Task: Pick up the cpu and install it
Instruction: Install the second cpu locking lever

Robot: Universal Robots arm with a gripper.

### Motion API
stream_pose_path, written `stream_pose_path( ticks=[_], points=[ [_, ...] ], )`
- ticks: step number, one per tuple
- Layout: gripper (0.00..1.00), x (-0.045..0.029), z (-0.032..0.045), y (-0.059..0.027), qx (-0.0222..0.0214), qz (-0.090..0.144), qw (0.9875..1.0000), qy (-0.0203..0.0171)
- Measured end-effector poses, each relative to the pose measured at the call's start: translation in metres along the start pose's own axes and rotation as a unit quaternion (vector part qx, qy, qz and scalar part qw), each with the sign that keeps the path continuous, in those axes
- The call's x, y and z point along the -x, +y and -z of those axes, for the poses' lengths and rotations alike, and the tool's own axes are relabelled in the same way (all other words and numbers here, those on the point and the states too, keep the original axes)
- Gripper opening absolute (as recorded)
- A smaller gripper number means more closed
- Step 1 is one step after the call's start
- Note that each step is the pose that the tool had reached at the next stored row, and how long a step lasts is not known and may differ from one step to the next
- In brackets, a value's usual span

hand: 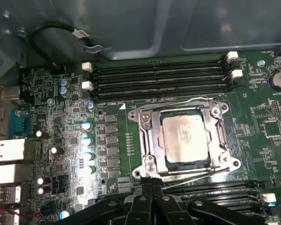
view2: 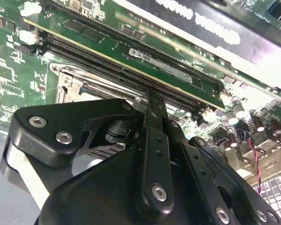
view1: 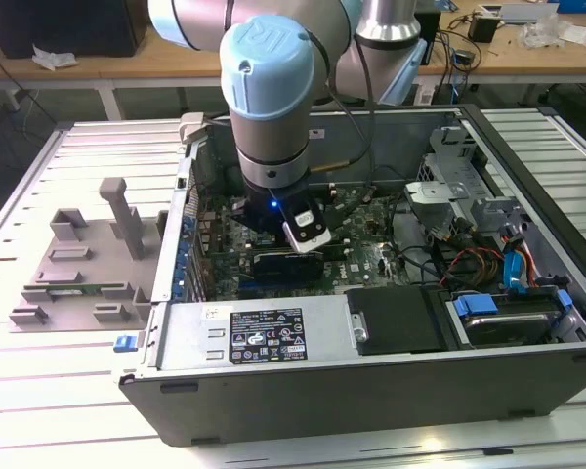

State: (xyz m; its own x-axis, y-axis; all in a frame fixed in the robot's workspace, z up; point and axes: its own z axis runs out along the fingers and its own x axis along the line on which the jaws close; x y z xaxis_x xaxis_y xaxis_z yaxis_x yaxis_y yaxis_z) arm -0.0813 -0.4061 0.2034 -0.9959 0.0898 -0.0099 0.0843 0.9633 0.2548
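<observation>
Gripper closed, fingers pressed together on nothing, tips just beside socket frame. Cpu already seated in that frame on motherboard, inside computer case. Risk, probably: any sideways drift snagging frame's wire lever, bending it.

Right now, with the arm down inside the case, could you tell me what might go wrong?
The cpu already lies in the socket frame, and the gripper sits at the frame's edge; a sideways nudge could shift the chip. The retention wire lies close by and could snag. The memory stick stands just beyond the fingertips.
</observation>
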Motion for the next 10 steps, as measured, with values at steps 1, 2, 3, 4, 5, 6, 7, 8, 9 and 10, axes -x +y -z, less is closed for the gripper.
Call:
stream_pose_path(
  ticks=[1, 2, 3, 4, 5, 6, 7, 8, 9, 10],
  points=[
    [0.11, 0.0031, 0.0001, -0.0008, -0.0003, -0.001, 1.0000, 0.0033],
    [0.11, 0.0054, 0.0004, -0.0013, -0.0006, -0.001, 1.0000, 0.0059],
    [0.11, 0.0055, 0.0004, -0.0014, 0.0011, -0.002, 1.0000, 0.0063],
    [0.11, 0.0055, 0.0003, -0.0015, 0.0051, -0.002, 1.0000, 0.0066],
    [0.11, 0.0056, 0.0001, -0.0016, 0.0125, -0.002, 0.9999, 0.0072],
    [0.11, 0.0056, -0.0001, -0.0018, 0.0224, -0.002, 0.9997, 0.0081],
    [0.11, 0.0056, -0.0002, -0.0019, 0.0280, -0.002, 0.9996, 0.0086],
    [0.11, 0.0055, -0.0005, -0.0021, 0.0336, -0.002, 0.9994, 0.0091],
    [0.11, 0.0056, -0.0007, -0.0030, 0.0347, -0.002, 0.9994, 0.0092],
    [0.11, 0.0057, -0.0006, -0.0042, 0.0347, -0.002, 0.9994, 0.0092]
  ],
)
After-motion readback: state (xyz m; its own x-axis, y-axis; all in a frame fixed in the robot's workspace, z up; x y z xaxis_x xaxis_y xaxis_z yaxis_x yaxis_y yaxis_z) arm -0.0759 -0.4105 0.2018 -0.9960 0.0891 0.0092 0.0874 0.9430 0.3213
